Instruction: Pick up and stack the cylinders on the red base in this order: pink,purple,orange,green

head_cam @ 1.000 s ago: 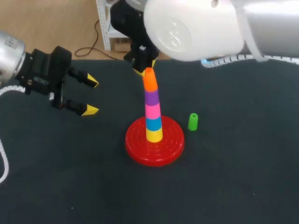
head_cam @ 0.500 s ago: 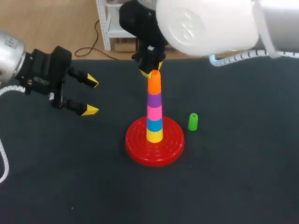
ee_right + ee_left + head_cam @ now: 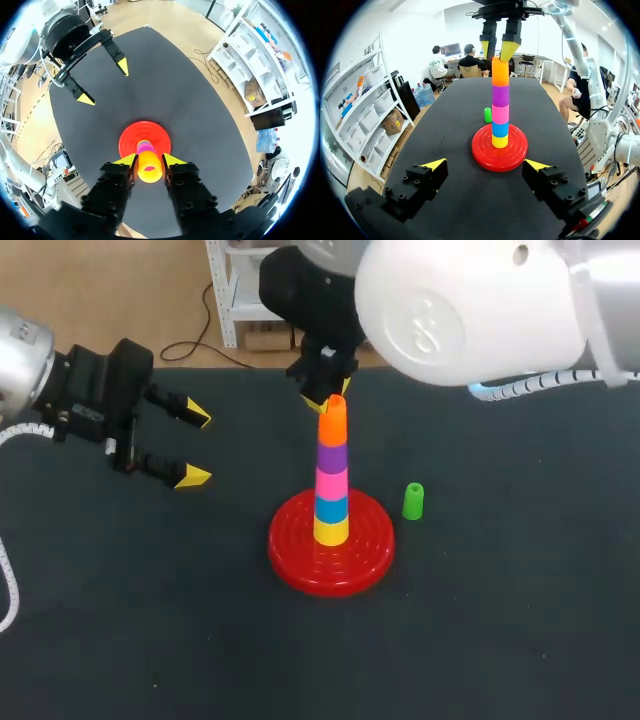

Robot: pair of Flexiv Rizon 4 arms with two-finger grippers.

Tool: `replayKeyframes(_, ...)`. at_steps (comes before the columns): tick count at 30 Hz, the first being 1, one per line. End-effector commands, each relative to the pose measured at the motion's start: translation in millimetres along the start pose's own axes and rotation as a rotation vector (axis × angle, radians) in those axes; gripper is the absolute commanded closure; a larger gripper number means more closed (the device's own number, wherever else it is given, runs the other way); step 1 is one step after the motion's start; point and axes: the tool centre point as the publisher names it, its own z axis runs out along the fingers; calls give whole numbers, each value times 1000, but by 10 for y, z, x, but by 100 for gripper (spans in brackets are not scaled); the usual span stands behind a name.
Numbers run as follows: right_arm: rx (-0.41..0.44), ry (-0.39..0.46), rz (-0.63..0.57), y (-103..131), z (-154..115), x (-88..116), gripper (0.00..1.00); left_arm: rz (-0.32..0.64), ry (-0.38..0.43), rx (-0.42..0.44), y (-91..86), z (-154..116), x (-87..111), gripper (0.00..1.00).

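**Orange on the stack, green on the counter**

The right hand [image 3: 149, 160] sits over the tower, pinching the top of the orange cylinder [image 3: 333, 423]; below it come purple [image 3: 332, 456], pink [image 3: 331, 483], blue [image 3: 331, 508] and yellow [image 3: 331, 531], upright on the red base [image 3: 300, 565]; the green cylinder [image 3: 413, 501] stands on the counter [image 3: 500, 620] just beside the base, on its right; the left hand [image 3: 196, 447] hovers well apart to the left, spread and holding nothing.

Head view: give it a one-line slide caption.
Right arm's jaws at the orange plastic cylinder topping the stack on the round red base; the small green cylinder stands apart.
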Motion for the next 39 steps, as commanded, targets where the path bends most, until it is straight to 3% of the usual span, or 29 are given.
replayKeyframes(1,4,-46,4,-24,60,57,0,2,-4,1,7,3,13,0)
replayKeyframes(9,14,-100,19,-160,-224,171,0,2,-4,1,7,3,13,0)
replayKeyframes(19,-4,-130,56,-479,-330,518,0,2,-4,1,7,3,13,0)
replayKeyframes(32,58,-8,118,-791,339,1022,0,2,-4,1,7,3,13,0)
replayKeyframes(39,29,38,156,-851,718,1197,0,2,-4,1,7,3,13,0)
